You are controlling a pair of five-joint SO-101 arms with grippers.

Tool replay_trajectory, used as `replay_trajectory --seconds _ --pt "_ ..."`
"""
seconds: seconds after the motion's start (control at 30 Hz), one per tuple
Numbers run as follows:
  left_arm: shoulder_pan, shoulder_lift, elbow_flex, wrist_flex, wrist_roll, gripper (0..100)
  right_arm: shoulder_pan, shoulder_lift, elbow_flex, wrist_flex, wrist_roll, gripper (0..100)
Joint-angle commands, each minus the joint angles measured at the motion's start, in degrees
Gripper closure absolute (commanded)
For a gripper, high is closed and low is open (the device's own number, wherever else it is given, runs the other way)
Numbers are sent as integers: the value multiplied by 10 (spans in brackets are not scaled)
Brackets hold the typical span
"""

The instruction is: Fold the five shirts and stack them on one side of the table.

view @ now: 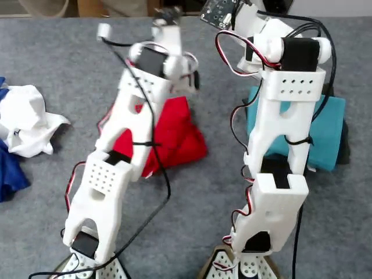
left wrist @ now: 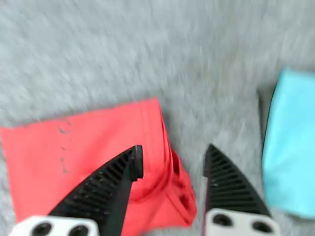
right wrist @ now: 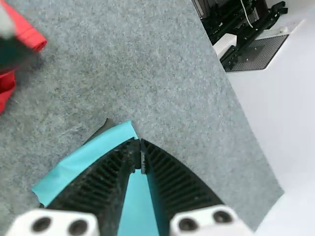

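A: Closest in, there's bare grey table cover [view: 203,192] between the two arm bases, with plenty of open room.

B: Further out, the red shirt [view: 180,136] lies folded mid-table. The left gripper [left wrist: 174,150] hangs over its corner with its fingers spread apart and nothing between them.

A: At the left edge, a crumpled white shirt [view: 26,119] lies against a blue shirt [view: 9,174] that runs out of view.

B: Over on the right, the teal shirt [view: 328,125] sits folded flat on a dark garment [view: 344,145] whose edge peeks out. A strip of bare grey separates it from the red one.

A: The right gripper [right wrist: 141,147] is above that teal, fingertips pressed together, gripping nothing I can see.

B: Beyond it there's open cover right up to the table edge [right wrist: 231,103].
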Motion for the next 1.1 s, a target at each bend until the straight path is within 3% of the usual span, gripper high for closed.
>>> replay_trajectory --seconds 0.0,0.1,0.23,0.5,0.77,1.07 --pt "-75 -67 -47 8 4 927 -32 -25 0 8 -50 996" --pt "-158 -126 -14 9 -16 983 -103 -25 29 8 -107 996" --pt "-287 -232 90 9 -54 981 -223 -4 118 4 -184 996" --pt "-509 -439 384 7 -138 981 -356 97 188 -71 -198 996" --pt "-607 -527 625 -11 -193 981 -389 196 155 -74 -195 996" --pt "-655 -574 726 -52 -207 981 -344 269 151 -11 -193 996"
